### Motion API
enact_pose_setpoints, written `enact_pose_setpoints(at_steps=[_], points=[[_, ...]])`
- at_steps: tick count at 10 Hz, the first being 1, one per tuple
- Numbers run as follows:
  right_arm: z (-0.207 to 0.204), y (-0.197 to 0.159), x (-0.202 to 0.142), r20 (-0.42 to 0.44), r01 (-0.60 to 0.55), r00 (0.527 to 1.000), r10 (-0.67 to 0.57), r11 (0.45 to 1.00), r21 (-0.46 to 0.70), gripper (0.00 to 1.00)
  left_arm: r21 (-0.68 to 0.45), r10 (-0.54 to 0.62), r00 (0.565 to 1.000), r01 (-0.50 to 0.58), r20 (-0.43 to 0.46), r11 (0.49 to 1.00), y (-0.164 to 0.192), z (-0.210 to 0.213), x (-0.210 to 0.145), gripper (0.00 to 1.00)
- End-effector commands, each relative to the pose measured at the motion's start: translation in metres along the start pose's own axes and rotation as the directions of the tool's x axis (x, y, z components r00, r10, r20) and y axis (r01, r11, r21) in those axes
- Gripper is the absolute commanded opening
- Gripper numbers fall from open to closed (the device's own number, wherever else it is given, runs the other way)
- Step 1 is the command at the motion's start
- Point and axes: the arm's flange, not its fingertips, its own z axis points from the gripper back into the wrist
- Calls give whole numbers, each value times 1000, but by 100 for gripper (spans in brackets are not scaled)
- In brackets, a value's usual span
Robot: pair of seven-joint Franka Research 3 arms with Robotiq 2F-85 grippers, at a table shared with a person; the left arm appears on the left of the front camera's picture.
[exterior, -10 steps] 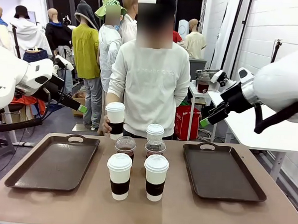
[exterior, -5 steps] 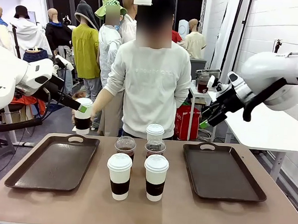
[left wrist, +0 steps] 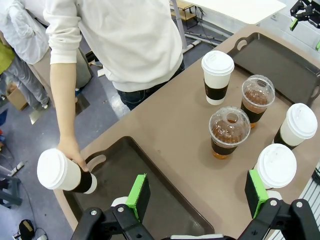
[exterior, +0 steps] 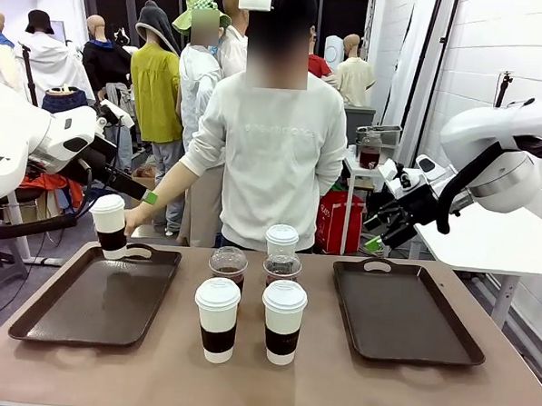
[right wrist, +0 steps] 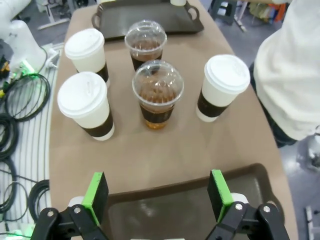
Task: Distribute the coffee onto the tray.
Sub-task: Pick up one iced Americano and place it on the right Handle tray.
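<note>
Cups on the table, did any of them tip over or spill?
No, nothing looks wrong. The three paper cups and two dome-lidded cups on the table stand upright with lids on, and no spill shows. The person's hand holds one more paper cup over the left tray.

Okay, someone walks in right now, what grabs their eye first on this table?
The person's hand holds a white paper cup at the far corner of the left tray. Between that tray and the right tray stand five more coffees: three paper cups and two dome-lidded cups. The left tool and right tool hang open in the air, holding nothing.
</note>
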Motion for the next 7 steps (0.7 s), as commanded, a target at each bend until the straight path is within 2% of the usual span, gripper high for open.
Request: enact_pose_setpoints(at_steps=[1,2,3,6,7], points=[[-1,3,-2,-7,10,1000,-10,1000,-12,100,-20,6,1000,-5,8,1000,0,0,0,100],[3,4,-4,-17,29,999,-29,999,-39,100,-20,6,1000,-5,8,1000,0,0,0,100],[-1,-1,-3,-11,11,1000,-11,1000,-3,100,-20,6,1000,-5,8,1000,0,0,0,100],[-1,-1,-3,-11,11,1000,-11,1000,-3,100,-20,6,1000,-5,8,1000,0,0,0,100],[1,0,-4,-37,14,999,-15,1000,-14,100,-20,6,1000,-5,8,1000,0,0,0,100]])
